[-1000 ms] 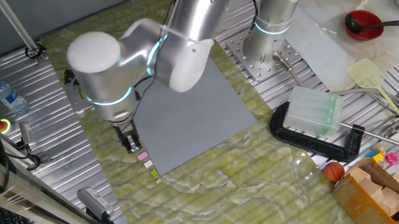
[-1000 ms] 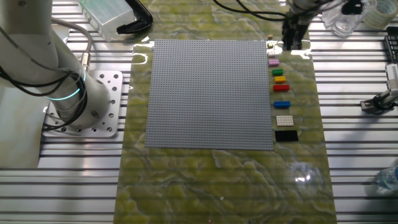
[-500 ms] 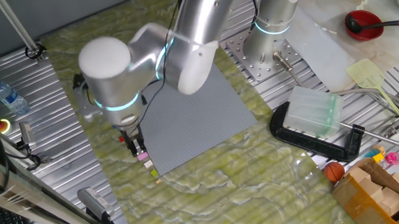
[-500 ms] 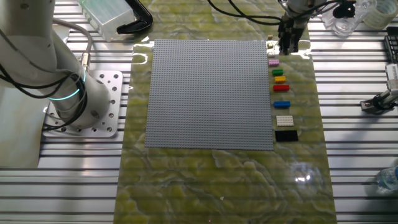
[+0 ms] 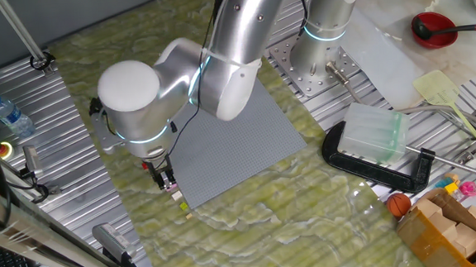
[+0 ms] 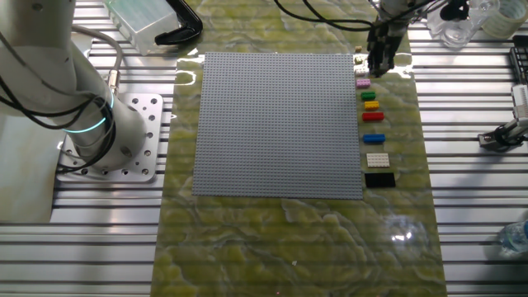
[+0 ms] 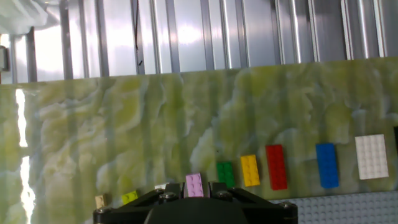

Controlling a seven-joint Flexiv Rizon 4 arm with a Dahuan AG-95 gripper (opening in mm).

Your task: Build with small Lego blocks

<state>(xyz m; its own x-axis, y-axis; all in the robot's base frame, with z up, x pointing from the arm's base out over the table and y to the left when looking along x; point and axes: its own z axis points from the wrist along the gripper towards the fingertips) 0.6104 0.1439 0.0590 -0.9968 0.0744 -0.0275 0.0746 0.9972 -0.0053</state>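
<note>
The small Lego blocks lie in a row on the green mat beside the grey baseplate [image 6: 276,124]. The other fixed view shows pink [image 6: 363,82], green [image 6: 368,96], yellow [image 6: 370,105], red [image 6: 373,116], blue [image 6: 374,138], cream-white [image 6: 377,159] and black [image 6: 379,178]. In the hand view the pink block [image 7: 195,182] sits between my two fingers, with green [image 7: 225,174], yellow [image 7: 250,170], red [image 7: 276,167], blue [image 7: 327,165] and cream-white [image 7: 372,157] to its right and tan [image 7: 99,201] to its left. My gripper [image 7: 195,188] [image 6: 376,69] [image 5: 169,184] is open, low over the pink block.
The robot's base [image 6: 99,140] stands left of the baseplate. A black clamp with a clear box [image 5: 375,137], a black ladle in a red bowl [image 5: 434,29] and a carton of oddments [image 5: 450,224] lie off the mat. A water bottle [image 5: 9,114] lies on the slatted table.
My gripper has come lower. The blocks have not moved.
</note>
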